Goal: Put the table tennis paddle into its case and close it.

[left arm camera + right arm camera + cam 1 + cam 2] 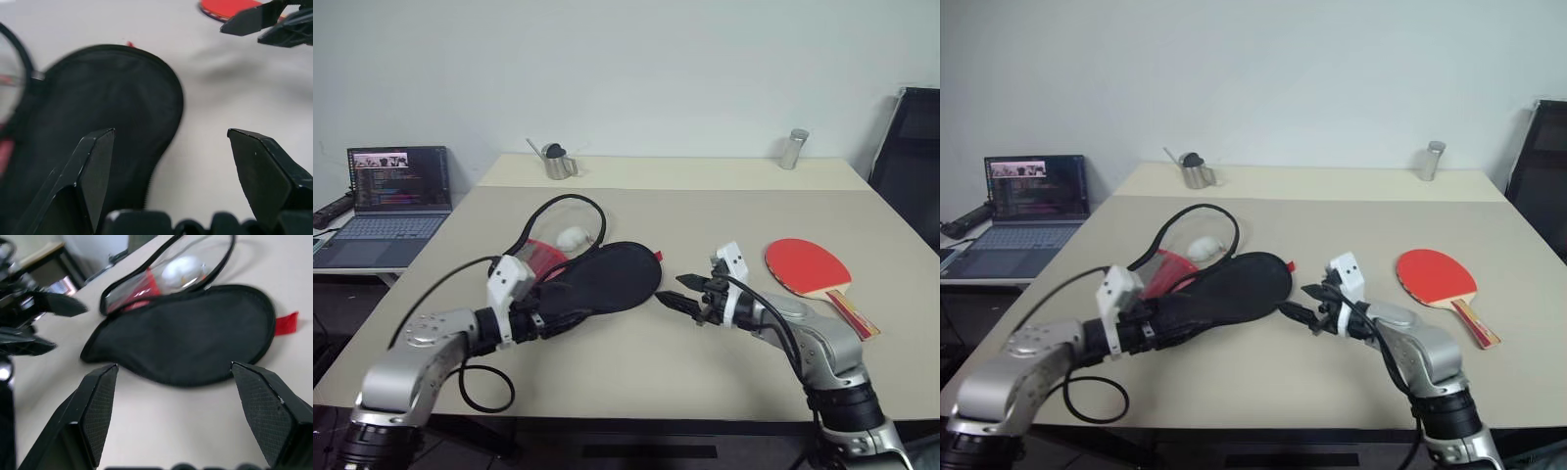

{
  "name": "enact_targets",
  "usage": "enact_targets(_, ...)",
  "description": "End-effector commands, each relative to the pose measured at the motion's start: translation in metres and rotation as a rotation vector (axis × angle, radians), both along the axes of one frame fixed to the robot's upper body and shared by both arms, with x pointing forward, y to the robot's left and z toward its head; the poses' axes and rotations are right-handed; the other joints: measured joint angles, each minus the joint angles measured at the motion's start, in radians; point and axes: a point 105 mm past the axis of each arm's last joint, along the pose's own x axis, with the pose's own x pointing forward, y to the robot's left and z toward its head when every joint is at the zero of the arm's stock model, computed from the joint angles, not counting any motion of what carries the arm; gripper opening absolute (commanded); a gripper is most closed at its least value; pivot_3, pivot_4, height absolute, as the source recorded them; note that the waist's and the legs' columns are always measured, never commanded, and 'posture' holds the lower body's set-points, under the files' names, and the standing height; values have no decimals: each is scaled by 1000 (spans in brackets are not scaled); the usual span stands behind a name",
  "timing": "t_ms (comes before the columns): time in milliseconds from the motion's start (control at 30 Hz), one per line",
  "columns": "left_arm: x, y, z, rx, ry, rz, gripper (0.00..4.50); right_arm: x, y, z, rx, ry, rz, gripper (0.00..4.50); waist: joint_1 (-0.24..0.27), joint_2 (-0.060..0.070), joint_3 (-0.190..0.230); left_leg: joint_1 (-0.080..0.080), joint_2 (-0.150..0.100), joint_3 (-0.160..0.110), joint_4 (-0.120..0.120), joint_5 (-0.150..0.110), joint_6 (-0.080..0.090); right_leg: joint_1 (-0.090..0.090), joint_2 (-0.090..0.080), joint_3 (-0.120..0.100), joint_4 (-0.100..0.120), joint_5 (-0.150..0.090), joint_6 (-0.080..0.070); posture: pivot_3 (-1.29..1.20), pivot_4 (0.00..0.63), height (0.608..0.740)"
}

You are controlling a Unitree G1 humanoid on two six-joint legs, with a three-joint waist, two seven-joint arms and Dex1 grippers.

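- The paddle (807, 265) lies red face up on the table (724, 206), well apart from the case (605, 275), so nothing is packed yet
- The case lies black side up between both grippers, already open
- Left gripper (570, 318) and right gripper (677, 292) are spread and empty
- A laptop (396, 201) sits on a side desk, a metal cup (558, 163) by the wall

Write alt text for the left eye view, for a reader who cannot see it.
On a beige table, an open black case lies between the robot's two open grippers, the left gripper at its narrow end and the right gripper beside its rounded end. The table tennis paddle lies red face up further right, outside the case. A laptop sits on a side desk at left.
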Motion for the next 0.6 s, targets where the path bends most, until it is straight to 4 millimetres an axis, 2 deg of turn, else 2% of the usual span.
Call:
enact_targets(33,2,24,20,14,-44,19,4030,15,-1,0,-1,46,-88,4022,-7,0,0,0,0,0,0,0,0,0,0,0,0,0,0,0,150,740)
enact_targets(133,4,33,26,22,-48,25,4030,23,8,-8,-37,97,-132,4022,-8,0,0,-1,0,0,0,0,0,-1,0,0,0,0,0,0,150,740)
enact_targets(300,7,34,34,25,-61,22,4030,39,15,-22,-93,132,-221,4022,-10,0,0,-1,0,0,0,0,0,-1,0,0,0,0,0,0,150,740)
enact_targets(600,6,29,35,24,-65,15,4030,26,51,-29,-70,192,-127,4022,-13,0,0,-1,0,0,-1,0,0,-2,0,1,1,0,0,0,150,740)
